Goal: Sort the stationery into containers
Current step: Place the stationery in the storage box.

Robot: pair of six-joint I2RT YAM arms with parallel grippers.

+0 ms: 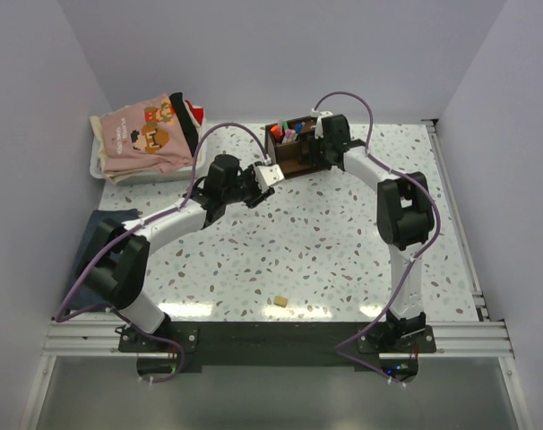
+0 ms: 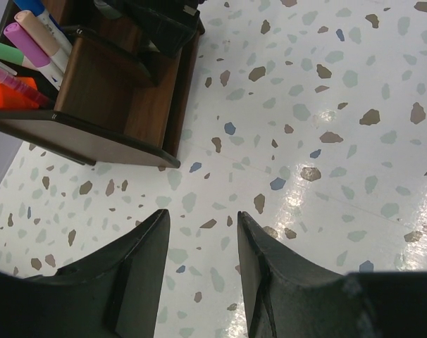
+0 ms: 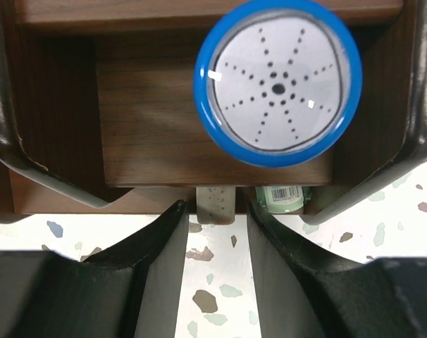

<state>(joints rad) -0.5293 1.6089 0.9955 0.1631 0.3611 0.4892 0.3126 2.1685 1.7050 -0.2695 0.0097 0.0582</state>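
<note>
The left gripper [image 2: 203,218] stands part-open over the speckled table [image 2: 326,141], its two dark fingers [image 2: 139,274] apart with nothing between them. Ahead of those fingers and off to their left sits the dark brown wooden organizer [image 2: 108,91], with low box-like walls and an open front bay. Its farthest-left compartment holds the stationery packed side by side: an orange highlighter [image 2: 9,95], a thin pink pen [image 2: 16,81], a mint green marker [image 2: 5,53], a purple-capped marker [image 2: 27,42], a beige pen [image 2: 41,32] and a blue-capped pen [image 2: 34,7].

The right gripper [image 3: 216,211] is also part-open and grips nothing. Its fingertips [image 3: 168,229] sit at the organizer's near edge. Just beyond the gap shows a beige end [image 3: 215,203], and beside it, ahead of the right finger, a mint green end [image 3: 282,197] with a barcode label. Farther ahead, inside the wooden compartment, is a round white disc [image 3: 277,81] with a bright blue rim and a pattern of dots.
</note>
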